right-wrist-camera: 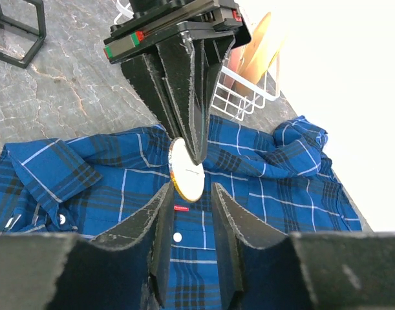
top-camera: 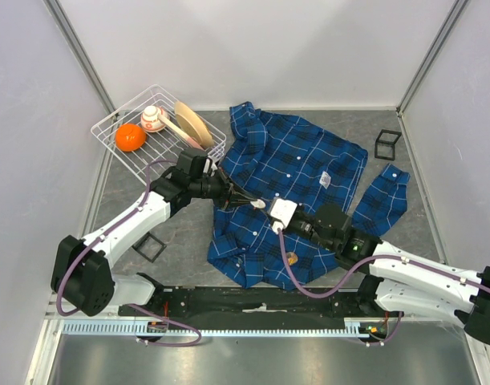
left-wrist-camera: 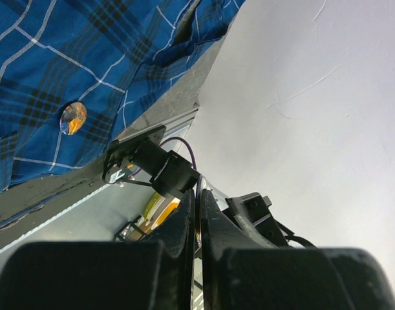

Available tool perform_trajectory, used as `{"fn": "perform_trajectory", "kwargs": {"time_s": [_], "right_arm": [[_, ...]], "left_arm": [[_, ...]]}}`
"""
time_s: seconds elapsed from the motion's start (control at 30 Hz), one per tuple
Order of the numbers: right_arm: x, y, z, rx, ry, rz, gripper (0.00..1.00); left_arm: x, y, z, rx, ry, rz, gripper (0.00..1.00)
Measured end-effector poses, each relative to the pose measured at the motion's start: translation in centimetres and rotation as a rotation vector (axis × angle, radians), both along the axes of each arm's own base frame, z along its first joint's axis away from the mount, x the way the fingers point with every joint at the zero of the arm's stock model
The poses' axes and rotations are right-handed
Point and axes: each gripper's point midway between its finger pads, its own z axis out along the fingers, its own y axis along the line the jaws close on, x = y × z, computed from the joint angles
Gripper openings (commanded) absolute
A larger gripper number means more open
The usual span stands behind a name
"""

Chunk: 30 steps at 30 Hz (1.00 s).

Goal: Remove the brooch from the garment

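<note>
The garment (top-camera: 293,160), a blue plaid shirt, lies spread on the grey table. My left gripper (right-wrist-camera: 196,155) reaches over its left half and is shut on the top rim of a round brooch (right-wrist-camera: 185,171), whose white back faces the right wrist camera. In the left wrist view, the left gripper (left-wrist-camera: 197,194) has its fingers pressed together on the thin disc. My right gripper (right-wrist-camera: 191,188) is open, its fingertips standing either side of the brooch's lower edge with a gap. A second small shiny orange brooch (left-wrist-camera: 73,118) sits on the garment (left-wrist-camera: 42,51).
A white wire basket (top-camera: 120,120) at the back left holds an orange (top-camera: 130,137), a cup and wooden plates (top-camera: 192,122). Black cube frames stand at the right (top-camera: 387,143) and the near left (top-camera: 149,246). Walls enclose the table.
</note>
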Motion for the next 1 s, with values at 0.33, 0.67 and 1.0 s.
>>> {"fn": "perform_trajectory", "kwargs": {"time_s": [0.33, 0.67, 1.0], "right_arm": [[0.0, 0.5, -1.0, -0.064, -0.032, 0.002, 0.24], [0.0, 1.0, -1.2, -0.081, -0.059, -0.025, 0.20], [0.2, 1.2, -0.5, -0.067, -0.103, -0.064, 0.20]], "left_arm": [[0.0, 0.0, 0.0, -0.003, 0.019, 0.010, 0.02], [0.1, 0.2, -0.1, 0.001, 0.042, 0.025, 0.02], [-0.1, 0.3, 0.5, -0.015, 0.056, 0.042, 0.02]]}}
